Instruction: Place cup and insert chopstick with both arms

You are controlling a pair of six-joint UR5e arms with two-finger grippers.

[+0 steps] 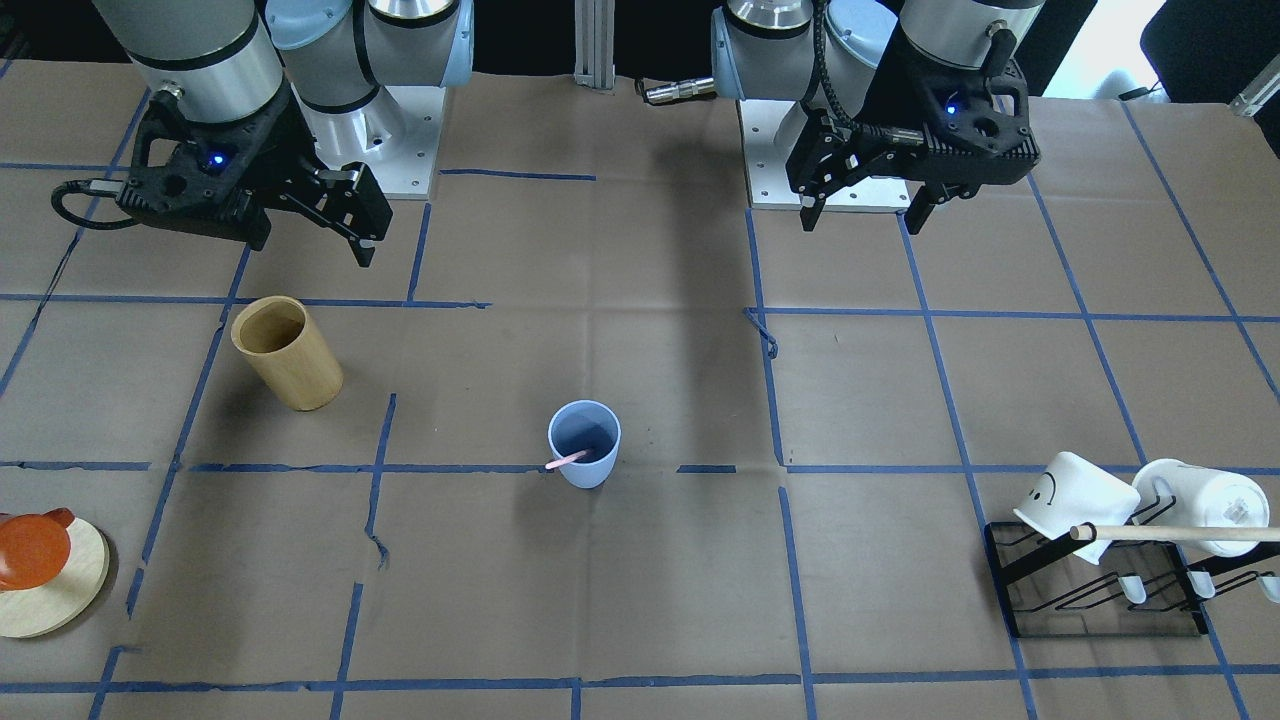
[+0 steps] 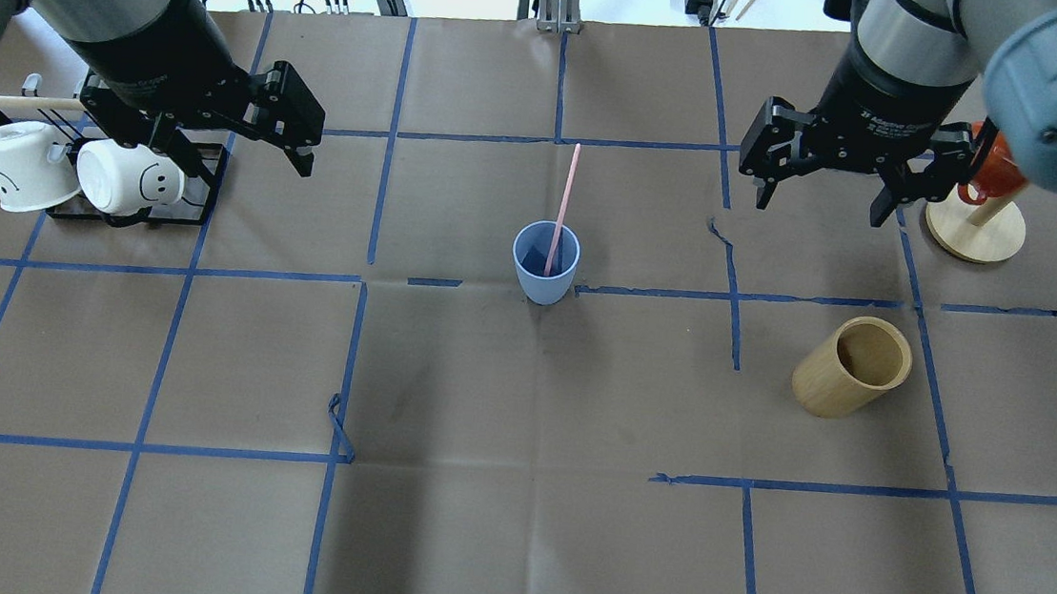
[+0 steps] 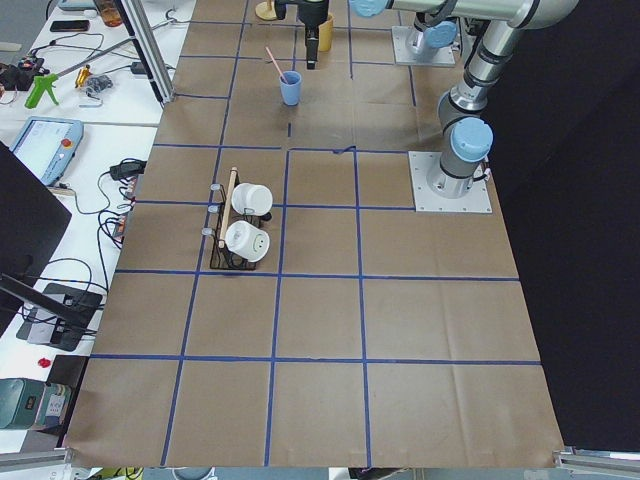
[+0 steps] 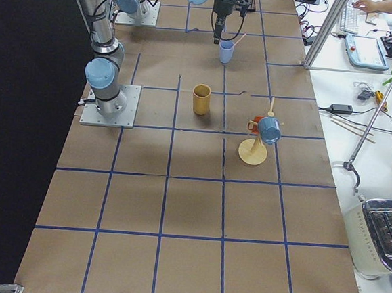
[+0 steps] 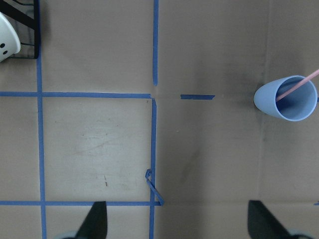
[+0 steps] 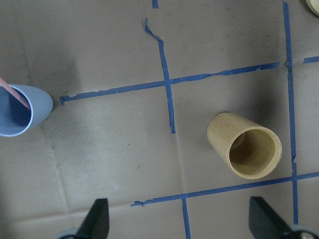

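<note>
The light-blue cup (image 2: 546,261) stands upright mid-table, and a pale-pink chopstick (image 2: 562,207) leans inside it, sticking out over the rim. Cup (image 1: 584,443) and chopstick (image 1: 566,460) also show in the front view, in the left wrist view (image 5: 288,97) and at the left edge of the right wrist view (image 6: 20,110). My left gripper (image 2: 245,150) is open and empty, raised above the table to the cup's left. My right gripper (image 2: 819,196) is open and empty, raised to the cup's right.
A tan bamboo holder (image 2: 853,366) stands right of the cup. A black rack (image 2: 202,180) with two white mugs (image 2: 116,177) and a wooden dowel (image 2: 24,102) sits at the left. A round wooden stand (image 2: 975,226) with an orange-red mug is at the far right.
</note>
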